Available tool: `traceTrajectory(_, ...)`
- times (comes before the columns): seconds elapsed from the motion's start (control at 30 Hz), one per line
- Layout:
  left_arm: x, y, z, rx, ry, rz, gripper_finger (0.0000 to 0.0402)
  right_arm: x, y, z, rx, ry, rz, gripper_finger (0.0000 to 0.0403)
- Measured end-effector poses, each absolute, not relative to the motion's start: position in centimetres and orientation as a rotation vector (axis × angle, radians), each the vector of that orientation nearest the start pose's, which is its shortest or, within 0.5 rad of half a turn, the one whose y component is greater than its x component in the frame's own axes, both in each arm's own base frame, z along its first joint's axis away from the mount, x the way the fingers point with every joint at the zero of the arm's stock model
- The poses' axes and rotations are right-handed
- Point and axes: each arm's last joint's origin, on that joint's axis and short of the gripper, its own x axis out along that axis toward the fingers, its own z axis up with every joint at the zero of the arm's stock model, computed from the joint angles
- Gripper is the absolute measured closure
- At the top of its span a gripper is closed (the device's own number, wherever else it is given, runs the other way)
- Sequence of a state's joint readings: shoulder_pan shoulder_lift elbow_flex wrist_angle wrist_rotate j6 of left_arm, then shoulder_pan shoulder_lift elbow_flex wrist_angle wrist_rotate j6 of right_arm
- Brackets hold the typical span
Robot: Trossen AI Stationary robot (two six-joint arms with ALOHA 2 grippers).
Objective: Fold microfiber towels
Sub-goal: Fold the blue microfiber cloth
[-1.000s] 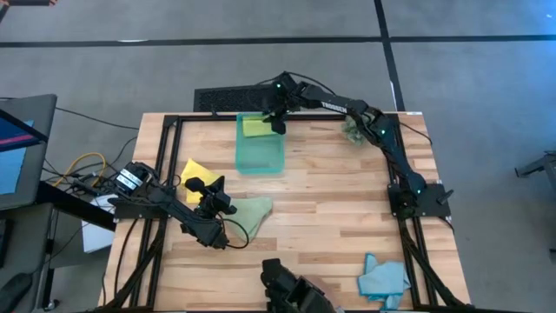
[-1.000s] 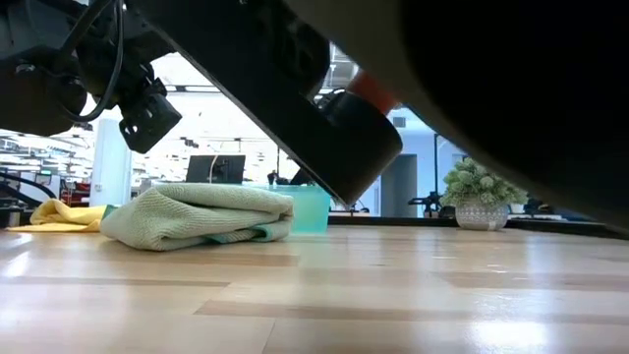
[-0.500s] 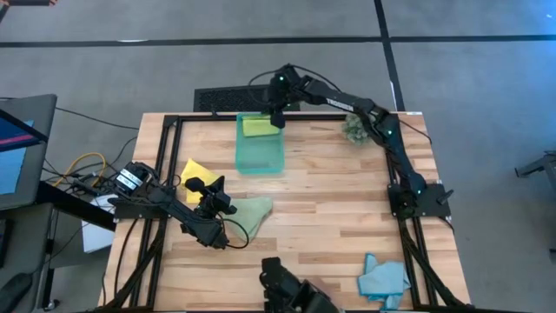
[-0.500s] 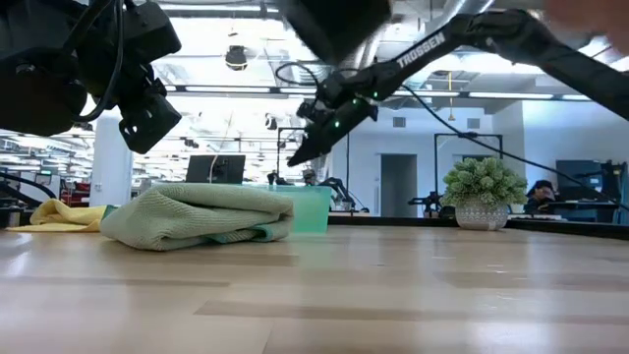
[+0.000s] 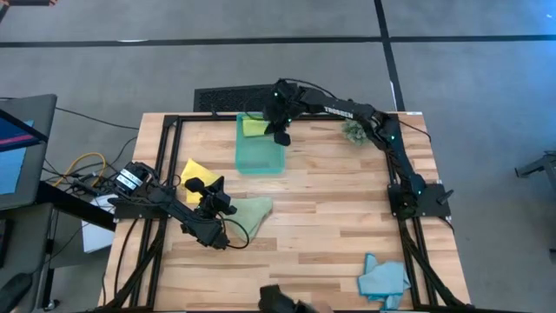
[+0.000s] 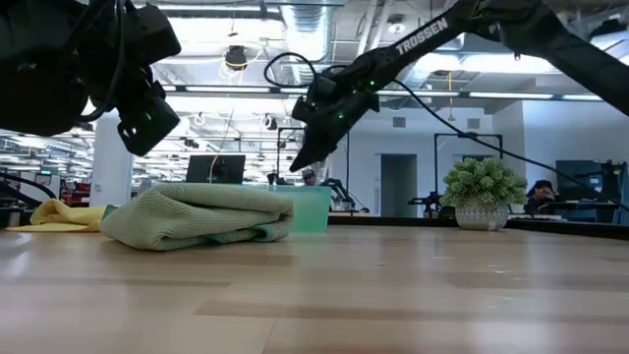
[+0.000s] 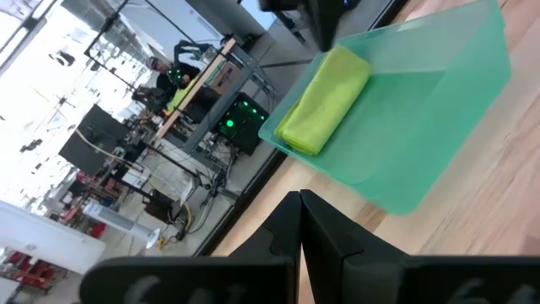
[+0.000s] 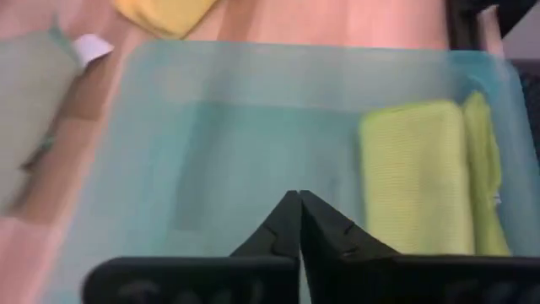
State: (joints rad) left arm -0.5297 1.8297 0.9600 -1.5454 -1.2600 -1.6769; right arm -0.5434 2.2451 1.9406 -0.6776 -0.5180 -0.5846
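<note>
A folded lime green towel point(image 5: 254, 127) point(image 8: 418, 177) lies in the far end of the teal bin point(image 5: 261, 155). My right gripper point(image 5: 281, 136) point(image 6: 298, 162) hangs shut above the bin beside that towel, slanting down and touching nothing. A bunched pale green towel point(image 5: 249, 214) point(image 6: 197, 216) lies on the table near the left arm. My left gripper point(image 5: 221, 205) point(image 7: 299, 203) is shut, above and just left of it, pointing at the bin. A yellow towel point(image 5: 195, 170) lies at the left and a light blue towel point(image 5: 382, 278) at the near right corner.
A small spiky plant in a pot point(image 5: 354, 130) point(image 6: 480, 195) stands at the far right, beside the right arm. The black frame rail point(image 5: 174, 122) borders the table. Bare wood lies between the bin and the light blue towel.
My right gripper has risen from the bin's far end and come a little toward the near edge, its fingers now closed; the lime green towel stays in the bin. A dark thing that blocked the low view has drawn back but still shows at the near edge.
</note>
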Motion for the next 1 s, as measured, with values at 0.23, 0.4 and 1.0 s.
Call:
traceTrajectory(0.23, 21.7, -9.6, 15.7, 0.512, 0.665, 1.122, 0.0401, 41.0, -16.8, 22.0, -0.006, 0.877, 0.281, 0.0390)
traceTrajectory(0.4, 21.5, -10.3, 15.5, 0.495, 0.659, 1.100, 0.0401, 38.7, -9.1, 22.5, -0.146, 0.827, 0.101, 0.0396)
traceTrajectory(1.0, 24.2, -13.6, 15.3, 0.433, 0.622, 0.919, 0.0401, 23.1, 17.3, 21.9, -0.078, 0.920, 0.203, 0.0378)
